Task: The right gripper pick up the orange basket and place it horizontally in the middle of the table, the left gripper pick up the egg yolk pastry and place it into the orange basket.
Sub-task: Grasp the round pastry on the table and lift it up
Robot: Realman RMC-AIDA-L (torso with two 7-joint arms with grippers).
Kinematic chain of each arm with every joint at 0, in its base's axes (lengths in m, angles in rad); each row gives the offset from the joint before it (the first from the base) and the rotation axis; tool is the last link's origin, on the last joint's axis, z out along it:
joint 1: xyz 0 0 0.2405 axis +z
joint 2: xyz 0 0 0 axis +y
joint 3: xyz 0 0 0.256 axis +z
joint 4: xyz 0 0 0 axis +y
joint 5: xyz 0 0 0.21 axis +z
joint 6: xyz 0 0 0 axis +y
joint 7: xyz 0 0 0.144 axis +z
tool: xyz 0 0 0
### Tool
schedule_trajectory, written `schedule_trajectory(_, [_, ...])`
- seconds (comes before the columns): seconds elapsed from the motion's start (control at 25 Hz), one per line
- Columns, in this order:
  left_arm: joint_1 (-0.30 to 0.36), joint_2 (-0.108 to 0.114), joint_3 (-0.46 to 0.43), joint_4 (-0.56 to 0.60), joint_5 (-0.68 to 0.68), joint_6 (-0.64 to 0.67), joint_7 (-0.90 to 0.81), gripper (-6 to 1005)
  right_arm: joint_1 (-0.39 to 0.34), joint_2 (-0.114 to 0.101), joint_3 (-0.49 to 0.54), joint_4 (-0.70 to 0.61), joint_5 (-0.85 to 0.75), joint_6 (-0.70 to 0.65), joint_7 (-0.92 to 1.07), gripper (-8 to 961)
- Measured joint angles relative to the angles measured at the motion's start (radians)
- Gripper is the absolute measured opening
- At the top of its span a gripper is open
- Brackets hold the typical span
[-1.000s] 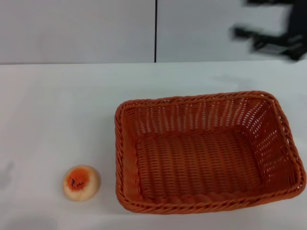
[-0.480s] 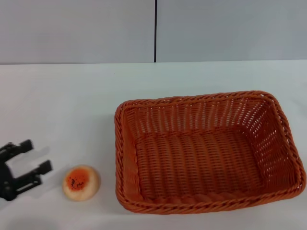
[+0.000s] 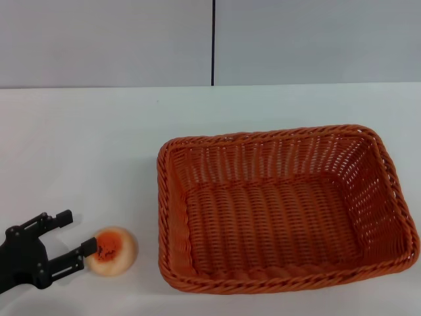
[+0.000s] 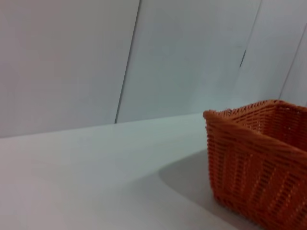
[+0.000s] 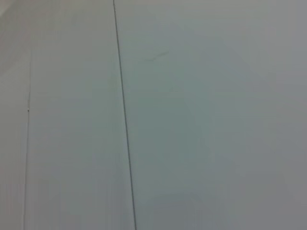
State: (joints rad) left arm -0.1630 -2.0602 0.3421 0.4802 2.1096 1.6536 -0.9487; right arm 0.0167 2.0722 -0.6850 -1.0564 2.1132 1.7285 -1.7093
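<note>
The orange basket (image 3: 283, 207) lies lengthwise across the white table (image 3: 99, 145), right of centre in the head view; one corner of the orange basket (image 4: 259, 163) also fills the edge of the left wrist view. The egg yolk pastry (image 3: 112, 251) rests on the table near the front left, apart from the basket. My left gripper (image 3: 77, 232) is open at the pastry's left side, its nearer finger touching or just over the pastry's edge, the other finger farther back. The right gripper is out of view.
A grey wall (image 3: 296, 39) with a dark vertical seam rises behind the table's far edge. The right wrist view holds only that wall (image 5: 192, 120). Bare tabletop stretches left of and behind the basket.
The right arm left the top right corner of the head view. My left gripper came in from the left edge and slid right, up to the pastry. Basket and pastry stayed put.
</note>
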Motion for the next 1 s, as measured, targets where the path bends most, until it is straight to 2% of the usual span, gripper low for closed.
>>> schedule_trajectory(0.64, [-0.005, 0.002, 0.003, -0.039, 0.086, -0.030, -0.003, 777, 0.038, 0.000, 0.084, 0.066, -0.059, -0.004, -0.031, 611])
schedule_trajectory(1.0, [0.002, 0.002, -0.023, -0.038, 0.078, -0.006, 0.015, 427, 0.041, 0.002, 0.111, 0.096, -0.073, -0.004, -0.039, 611])
